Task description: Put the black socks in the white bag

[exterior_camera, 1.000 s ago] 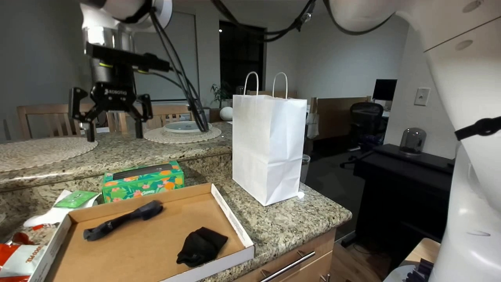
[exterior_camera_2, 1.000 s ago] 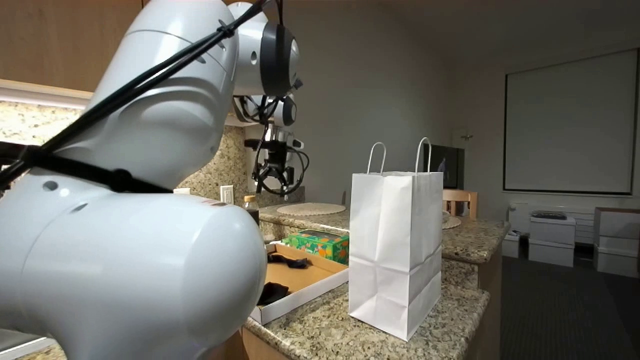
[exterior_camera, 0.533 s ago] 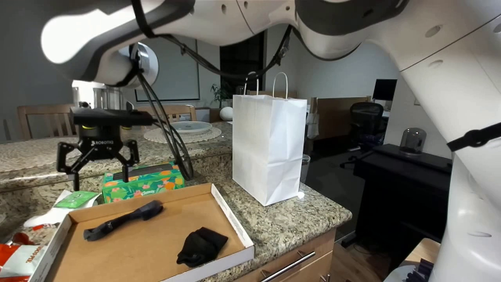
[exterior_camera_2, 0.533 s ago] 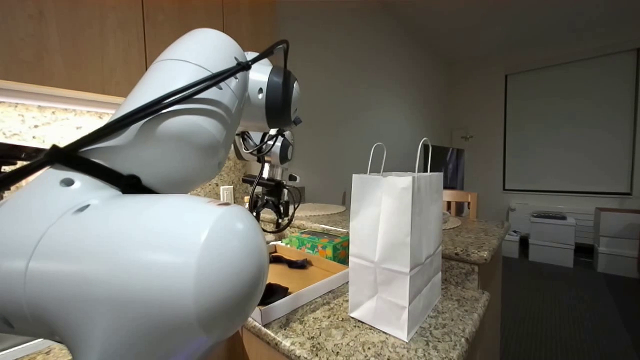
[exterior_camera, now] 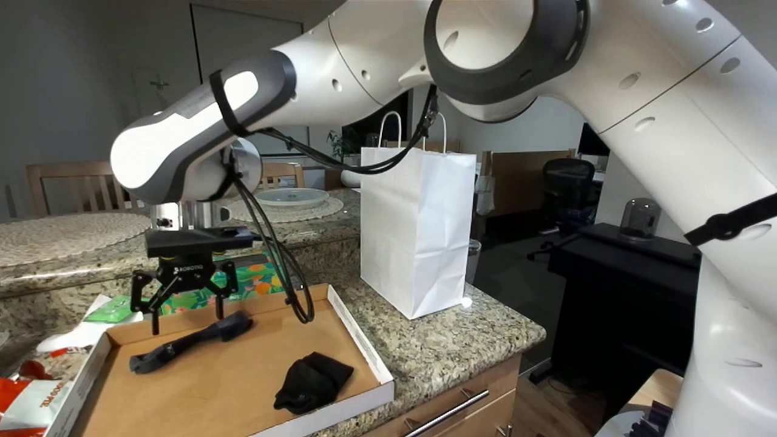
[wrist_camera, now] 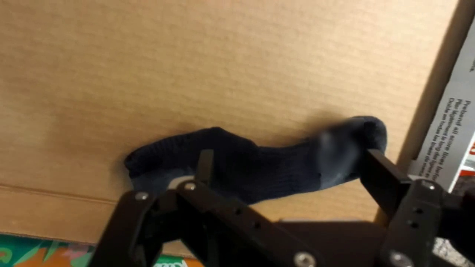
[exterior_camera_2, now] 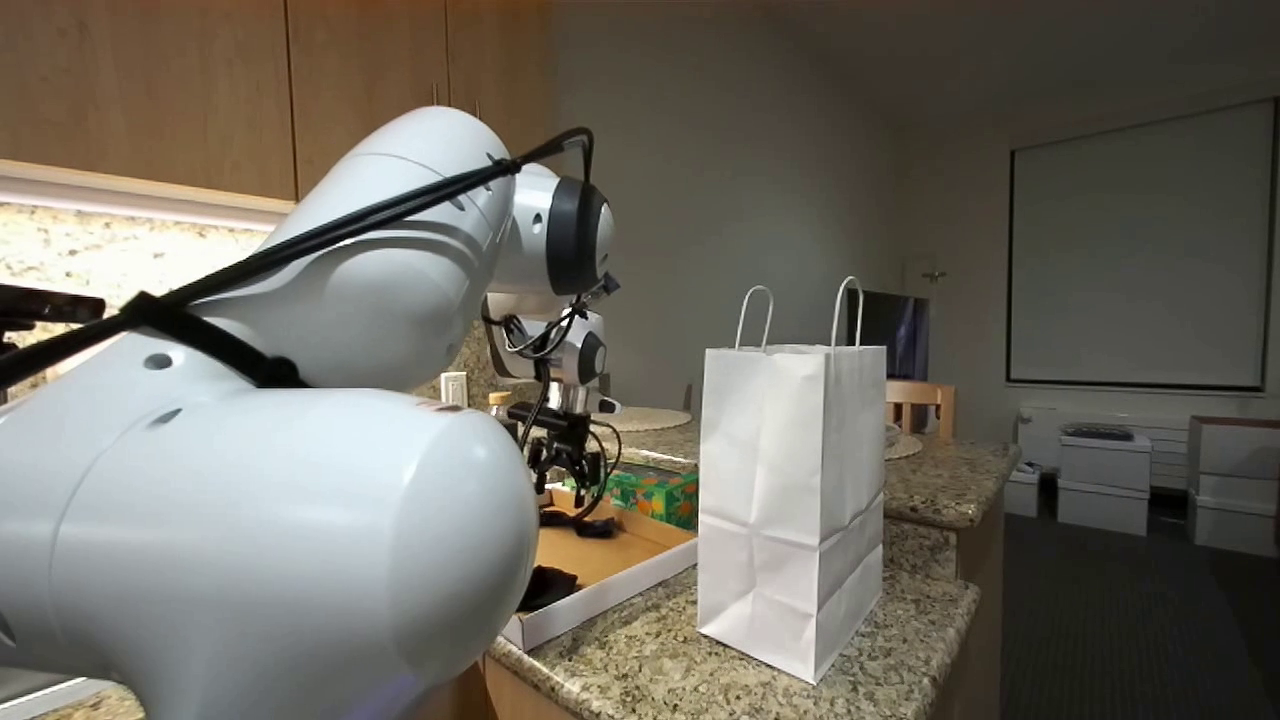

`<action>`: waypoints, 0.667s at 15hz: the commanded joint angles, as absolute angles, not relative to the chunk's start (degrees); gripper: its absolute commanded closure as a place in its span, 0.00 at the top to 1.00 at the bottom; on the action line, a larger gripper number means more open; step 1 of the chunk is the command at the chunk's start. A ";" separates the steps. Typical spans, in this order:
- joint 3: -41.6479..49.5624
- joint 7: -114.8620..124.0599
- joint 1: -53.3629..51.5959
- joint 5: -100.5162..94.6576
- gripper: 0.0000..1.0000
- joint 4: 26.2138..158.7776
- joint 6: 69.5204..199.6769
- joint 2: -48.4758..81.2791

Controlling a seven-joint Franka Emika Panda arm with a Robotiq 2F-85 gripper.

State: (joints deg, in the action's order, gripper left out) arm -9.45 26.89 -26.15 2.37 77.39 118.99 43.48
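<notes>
A long, dark sock (exterior_camera: 194,341) lies stretched along the far left part of a shallow cardboard tray (exterior_camera: 255,370). Nearer the tray's front right corner, another black sock (exterior_camera: 312,383) is bunched into a small heap. My gripper (exterior_camera: 187,317) hangs pointing down, low over the long sock, its jaws wide apart. In the wrist view that sock (wrist_camera: 256,174) spans the gap beneath the spread fingers (wrist_camera: 206,163), and nothing is gripped. The white bag (exterior_camera: 419,237) stands upright to the right of the tray, handles up; its inside is hidden in both exterior views.
A green floral tissue box (exterior_camera: 243,284) sits behind the tray, against the raised granite ledge (exterior_camera: 328,243). Red-and-white packets (exterior_camera: 36,400) and a green packet (exterior_camera: 112,311) lie left of the tray. Low white walls (exterior_camera_2: 605,595) edge the tray.
From high above the ledge, my gripper has come down over the tray and shifted slightly right in the last second. It stays open; socks and bag have not moved.
</notes>
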 commanded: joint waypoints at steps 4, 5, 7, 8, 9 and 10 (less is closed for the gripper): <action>-8.81 27.84 -27.41 2.74 1.00 78.45 119.73 45.73; -8.65 28.13 -27.55 2.67 0.80 78.69 120.17 45.83; -7.93 28.98 -28.01 2.14 0.76 79.28 121.36 45.48; -7.51 29.50 -28.29 1.86 0.85 79.60 122.24 45.12; -7.33 29.82 -28.40 1.77 0.92 79.56 122.52 45.06; -7.12 30.00 -28.50 1.69 0.91 79.50 122.62 45.14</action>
